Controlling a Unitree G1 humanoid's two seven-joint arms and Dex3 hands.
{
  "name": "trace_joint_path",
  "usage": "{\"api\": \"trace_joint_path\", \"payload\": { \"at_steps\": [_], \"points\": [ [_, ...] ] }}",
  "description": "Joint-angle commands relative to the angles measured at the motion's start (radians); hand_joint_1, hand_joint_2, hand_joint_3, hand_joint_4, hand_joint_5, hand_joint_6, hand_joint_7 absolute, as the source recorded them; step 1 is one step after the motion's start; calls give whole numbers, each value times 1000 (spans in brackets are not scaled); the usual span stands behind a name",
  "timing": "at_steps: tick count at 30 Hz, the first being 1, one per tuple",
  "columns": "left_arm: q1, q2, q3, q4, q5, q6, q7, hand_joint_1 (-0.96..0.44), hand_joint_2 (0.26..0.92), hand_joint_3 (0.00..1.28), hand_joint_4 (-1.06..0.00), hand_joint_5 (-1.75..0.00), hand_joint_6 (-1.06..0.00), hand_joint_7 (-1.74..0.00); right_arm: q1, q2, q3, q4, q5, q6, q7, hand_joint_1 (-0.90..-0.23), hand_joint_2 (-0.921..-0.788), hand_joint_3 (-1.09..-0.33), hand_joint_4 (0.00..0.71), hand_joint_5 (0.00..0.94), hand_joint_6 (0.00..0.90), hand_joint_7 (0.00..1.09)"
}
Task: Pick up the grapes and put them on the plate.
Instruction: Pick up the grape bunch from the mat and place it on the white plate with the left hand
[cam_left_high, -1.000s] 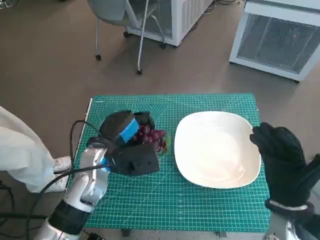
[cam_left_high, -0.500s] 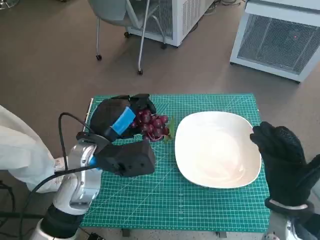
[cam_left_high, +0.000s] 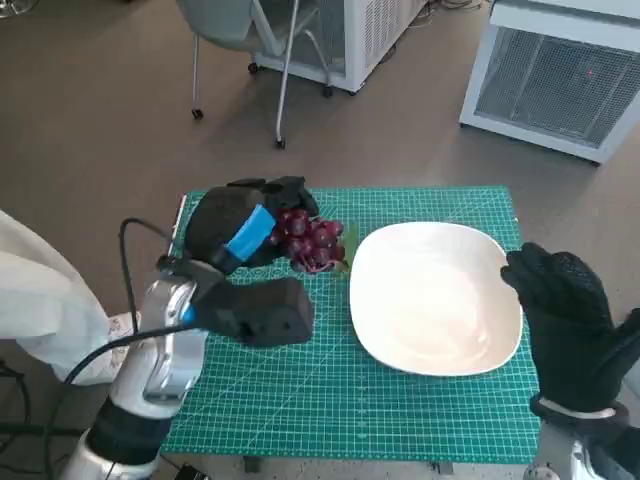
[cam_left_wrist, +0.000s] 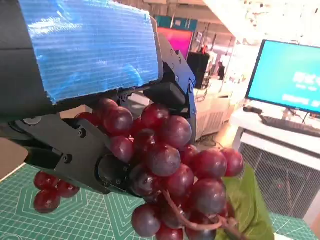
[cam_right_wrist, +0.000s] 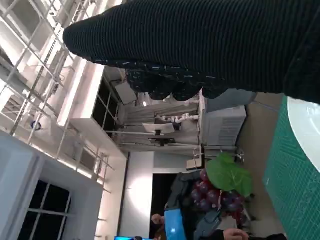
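Grapes (cam_left_high: 313, 240) hang in my left hand (cam_left_high: 240, 232), in the upper left part of the green mat (cam_left_high: 340, 400) in the head view, just left of the plate (cam_left_high: 434, 297) and not on it. My fingers (cam_left_high: 290, 190) close over the top of the bunch, so its upper berries are hidden from above; only the lower right cluster and a bit of green leaf (cam_left_high: 345, 238) show. From the left wrist view the grapes (cam_left_wrist: 165, 175) sit between the black fingers (cam_left_wrist: 172, 75), with the leaf (cam_left_wrist: 247, 205) cut off at the bottom edge and a few berries peeking out under the hand (cam_left_wrist: 90, 60). The bunch hangs clear of the mat.

My right hand (cam_left_high: 565, 320) hovers by the right edge of the plate, its glove covering part of the rim; it holds nothing, fingers loosely spread. In the right wrist view the glove (cam_right_wrist: 210, 45) fills the top, and the grapes (cam_right_wrist: 217, 195) appear small and dim near the bottom, with a person partly cut off below them.

My own left forearm (cam_left_high: 160, 370) and its black block (cam_left_high: 265, 315) cover the lower left of the worktop. Beyond it stand a chair (cam_left_high: 250, 40), a white cabinet (cam_left_high: 370, 30) and a grilled white unit (cam_left_high: 565, 75), all cut by the top edge. A pale cloth (cam_left_high: 40, 300) enters at the left edge.
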Motion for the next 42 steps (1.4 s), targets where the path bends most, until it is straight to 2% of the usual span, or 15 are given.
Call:
{"api": "trace_joint_path", "payload": {
  "at_steps": [1, 6, 12, 15, 17, 19, 22, 23, 25, 29, 32, 37, 42],
  "points": [
    [-64, -45, -38, 21, 2, 2, -21, 3, 905, 14, -825, -1042, -680, -1089, 17, 4, -2, 6, -1, 4, 0, -338, -921, -559, 498, 575, 263, 901],
    [-116, -98, -86, 24, 20, 13, -43, 2, 912, 13, -805, -1060, -666, -1107, 25, 9, 1, -6, -5, 3, -7, -337, -921, -559, 505, 577, 267, 902],
    [-174, -143, -133, 38, 35, -11, -43, 3, 894, 62, -733, -1209, -719, -990, 32, 11, -1, -10, -5, -1, -7, -337, -921, -558, 509, 575, 268, 897],
    [-219, -173, -158, 76, 39, -29, -36, 3, 784, 302, -672, -1260, -676, -1127, 38, 14, -2, -14, -5, -6, -7, -336, -921, -558, 510, 574, 268, 894],
    [-246, -191, -170, 110, 36, -48, -30, 4, 701, 468, -645, -1351, -673, -1126, 42, 15, -2, -14, -4, -9, -5, -336, -921, -558, 511, 573, 268, 892],
    [-273, -209, -182, 153, 34, -71, -21, 5, 645, 580, -615, -1455, -692, -1083, 45, 17, -4, -13, -2, -13, -3, -336, -921, -558, 511, 572, 269, 891],
    [-310, -235, -198, 216, 32, -107, -3, 5, 532, 814, -510, -1628, -717, -1143, 50, 19, -6, -12, 2, -18, -2, -337, -921, -557, 512, 571, 272, 889],
    [-322, -245, -203, 239, 32, -118, 4, 6, 515, 857, -486, -1666, -714, -1160, 52, 20, -7, -13, 3, -19, -3, -337, -921, -557, 512, 570, 273, 889],
    [-347, -267, -212, 291, 29, -138, 17, 7, 535, 853, -467, -1693, -670, -1183, 57, 22, -8, -18, 5, -20, -4, -337, -921, -556, 514, 570, 276, 888],
    [-389, -303, -222, 383, 21, -172, 36, 6, 647, 695, -480, -1620, -561, -1236, 65, 24, -13, -24, 12, -22, -4, -336, -921, -555, 516, 568, 279, 886],
    [-412, -324, -227, 443, 18, -198, 52, 5, 700, 609, -485, -1552, -527, -1282, 70, 26, -16, -30, 15, -21, -5, -336, -921, -554, 517, 566, 281, 881],
    [-450, -361, -239, 546, 18, -232, 79, 3, 863, 292, -542, -1375, -508, -1284, 78, 29, -21, -37, 18, -23, -9, -336, -921, -551, 522, 560, 279, 871],
    [-473, -383, -247, 614, 19, -248, 96, 2, 911, 197, -588, -1316, -480, -1281, 82, 34, -25, -38, 17, -31, -13, -336, -921, -549, 525, 554, 282, 865]
  ]
}}
